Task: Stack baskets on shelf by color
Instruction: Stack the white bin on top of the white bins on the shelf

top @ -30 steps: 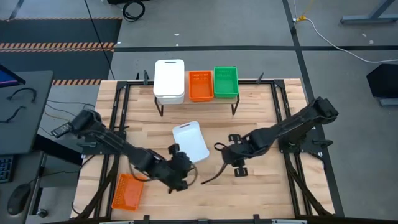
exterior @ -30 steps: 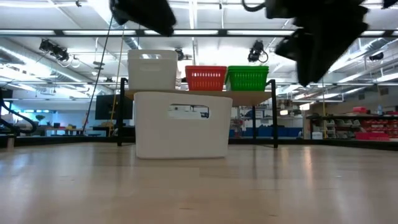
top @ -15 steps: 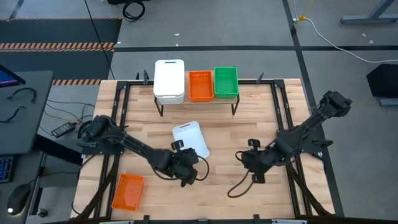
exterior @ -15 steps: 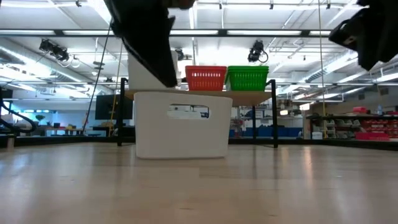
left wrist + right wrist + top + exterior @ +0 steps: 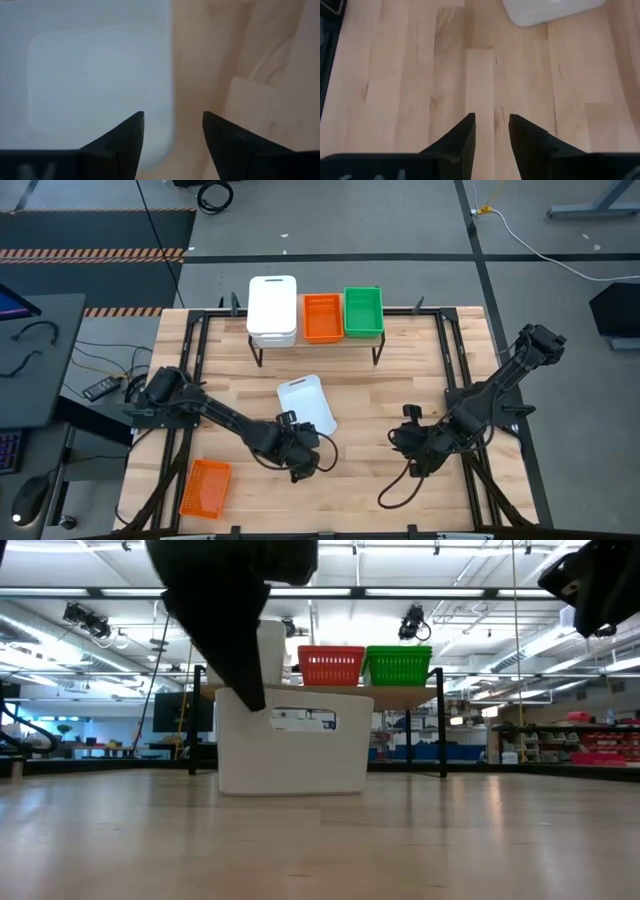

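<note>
I have the left gripper low over the table, at about six o'clock from the loose white basket. Its fingers are about half open across the basket's near edge, gripping nothing. The right gripper hangs over bare wood at three o'clock of that basket, fingers partly apart and empty. On the shelf, at twelve o'clock, sit white, orange and green baskets. One orange basket lies at seven o'clock.
</note>
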Robot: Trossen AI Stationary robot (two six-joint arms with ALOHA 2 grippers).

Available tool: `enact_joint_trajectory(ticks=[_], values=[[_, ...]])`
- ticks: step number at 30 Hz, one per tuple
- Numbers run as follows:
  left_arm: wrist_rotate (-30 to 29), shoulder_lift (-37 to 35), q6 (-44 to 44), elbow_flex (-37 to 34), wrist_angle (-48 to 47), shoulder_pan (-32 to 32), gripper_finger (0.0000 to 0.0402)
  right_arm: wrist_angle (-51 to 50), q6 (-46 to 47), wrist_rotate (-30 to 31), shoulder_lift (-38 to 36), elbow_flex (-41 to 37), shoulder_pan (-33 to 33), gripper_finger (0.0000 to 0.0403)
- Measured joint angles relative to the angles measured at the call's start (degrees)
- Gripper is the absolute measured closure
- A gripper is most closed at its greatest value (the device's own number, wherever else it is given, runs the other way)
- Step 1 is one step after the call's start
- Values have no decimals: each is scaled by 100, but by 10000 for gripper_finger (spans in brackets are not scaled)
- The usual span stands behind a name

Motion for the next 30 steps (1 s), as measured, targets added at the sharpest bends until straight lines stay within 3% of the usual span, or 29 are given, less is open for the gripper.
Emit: enact_joint_trajectory(ticks=[3, 6, 14, 18, 22, 30], values=[[-45, 58, -1, 7, 24, 110, 200, 41, -10, 79, 0, 0, 3, 280], [-70, 145, -4, 2, 173, 187, 234, 71, -14, 165, 0, 0, 3, 280], [99, 568, 117, 8, 411, 257, 387, 148, -502, 964, 0, 0, 3, 280], [215, 564, -9, 15, 366, 209, 391, 290, -627, 1797, 0, 0, -5, 280], [404, 462, -80, 246, -26, 20, 395, 299, -626, 2045, 0, 0, -5, 280], [122, 409, -224, 2263, -2270, -325, 397, 378, -630, 2097, 0, -37, -5, 280]])
